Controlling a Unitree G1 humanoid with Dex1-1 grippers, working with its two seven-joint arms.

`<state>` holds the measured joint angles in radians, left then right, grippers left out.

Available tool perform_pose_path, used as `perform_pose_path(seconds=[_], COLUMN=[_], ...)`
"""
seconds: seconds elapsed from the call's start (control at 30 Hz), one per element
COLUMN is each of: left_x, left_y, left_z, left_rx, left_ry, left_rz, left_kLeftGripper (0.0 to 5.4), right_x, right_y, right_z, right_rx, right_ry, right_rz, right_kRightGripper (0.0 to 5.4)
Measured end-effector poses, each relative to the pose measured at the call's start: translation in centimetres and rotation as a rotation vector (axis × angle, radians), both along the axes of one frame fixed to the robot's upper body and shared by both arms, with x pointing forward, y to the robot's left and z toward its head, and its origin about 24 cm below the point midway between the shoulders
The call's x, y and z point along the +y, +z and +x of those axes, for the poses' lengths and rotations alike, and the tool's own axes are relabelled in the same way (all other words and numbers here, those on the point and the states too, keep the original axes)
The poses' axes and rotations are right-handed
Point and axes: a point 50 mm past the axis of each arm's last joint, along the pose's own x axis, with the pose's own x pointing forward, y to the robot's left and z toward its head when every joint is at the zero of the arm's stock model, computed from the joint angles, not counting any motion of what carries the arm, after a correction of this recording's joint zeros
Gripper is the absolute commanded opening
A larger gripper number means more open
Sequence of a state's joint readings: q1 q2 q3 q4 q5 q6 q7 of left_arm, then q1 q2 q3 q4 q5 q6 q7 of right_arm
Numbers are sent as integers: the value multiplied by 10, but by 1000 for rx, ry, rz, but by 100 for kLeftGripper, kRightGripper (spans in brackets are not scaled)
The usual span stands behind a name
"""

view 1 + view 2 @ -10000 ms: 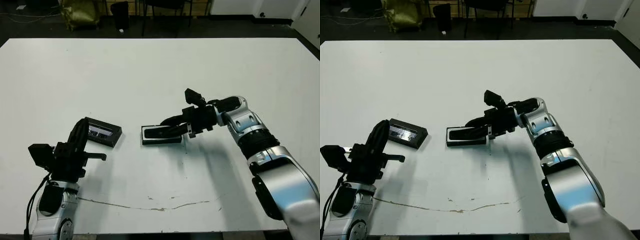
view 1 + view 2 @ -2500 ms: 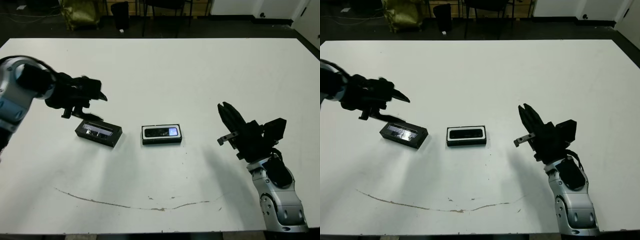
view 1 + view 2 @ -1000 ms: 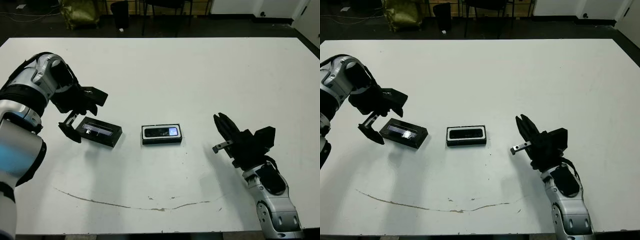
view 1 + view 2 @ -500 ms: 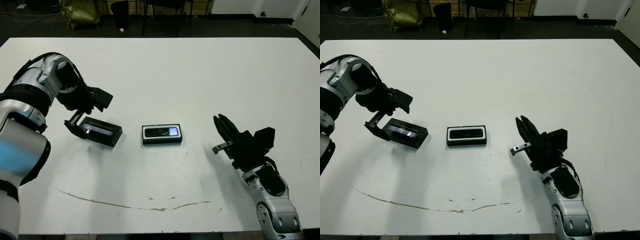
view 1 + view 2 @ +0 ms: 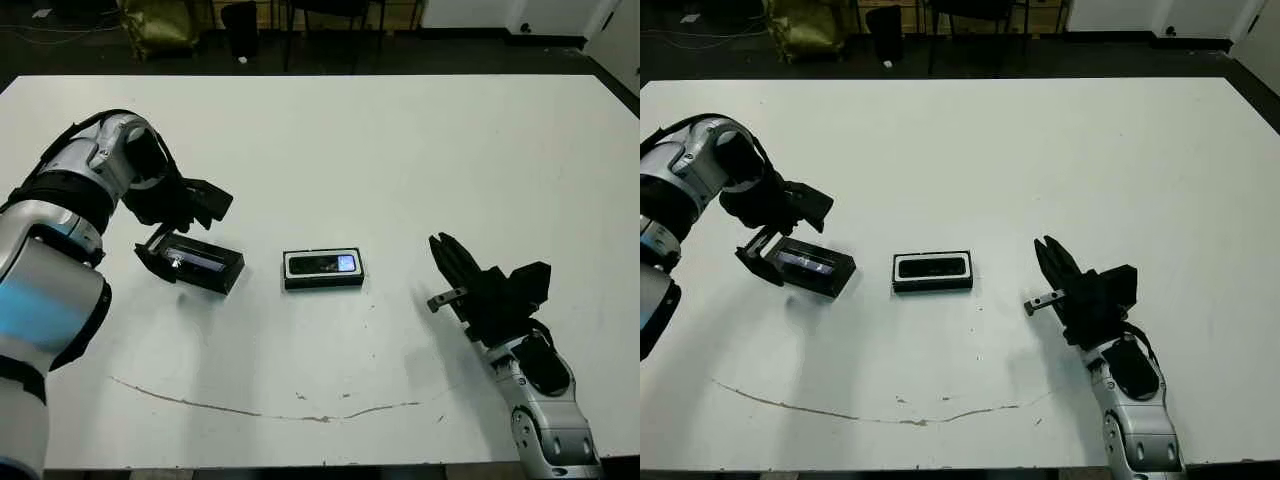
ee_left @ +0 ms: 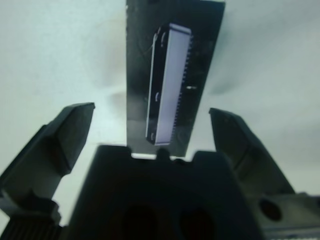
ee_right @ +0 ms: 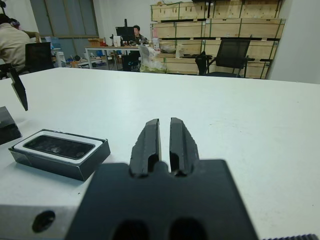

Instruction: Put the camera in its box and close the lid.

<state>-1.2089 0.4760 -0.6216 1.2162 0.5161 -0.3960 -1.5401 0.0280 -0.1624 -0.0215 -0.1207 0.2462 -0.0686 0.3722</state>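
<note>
The box (image 5: pixel 322 281) lies mid-table, and the black camera (image 5: pixel 320 265) rests in its white lining. The right wrist view shows the same box (image 7: pixel 75 166) and camera (image 7: pixel 59 146). Left of the box, the flat black lid (image 5: pixel 205 266) lies on the table, silvery strip up. My left gripper (image 5: pixel 170 246) is open at the lid's left end. In the left wrist view its fingers (image 6: pixel 65 135) stand on either side of the lid (image 6: pixel 172 80) without touching it. My right gripper (image 5: pixel 440 252) hovers right of the box, shut and holding nothing.
A thin brown line (image 5: pixel 250 410) runs across the table near its front edge. Chairs and a bag (image 5: pixel 160 25) stand on the dark floor beyond the far edge. People sit at desks (image 7: pixel 12 40) far behind in the right wrist view.
My left gripper has shifted right and down until its open fingers flank the lid's left end. The right arm has risen slightly. Lid, box and camera have not moved.
</note>
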Motion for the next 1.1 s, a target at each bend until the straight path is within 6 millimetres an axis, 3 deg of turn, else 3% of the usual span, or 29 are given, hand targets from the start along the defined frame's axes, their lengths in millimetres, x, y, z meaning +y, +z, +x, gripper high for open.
perform_pose_path(seconds=[1.1], left_x=[5], left_y=[-14], left_z=[2], left_rx=[-85], left_ry=[8], left_rz=[60], left_kLeftGripper=[539], right_x=[0], right_y=[0], right_z=[-2], right_rx=[-21], right_ry=[27], right_rz=[30], right_kRightGripper=[0])
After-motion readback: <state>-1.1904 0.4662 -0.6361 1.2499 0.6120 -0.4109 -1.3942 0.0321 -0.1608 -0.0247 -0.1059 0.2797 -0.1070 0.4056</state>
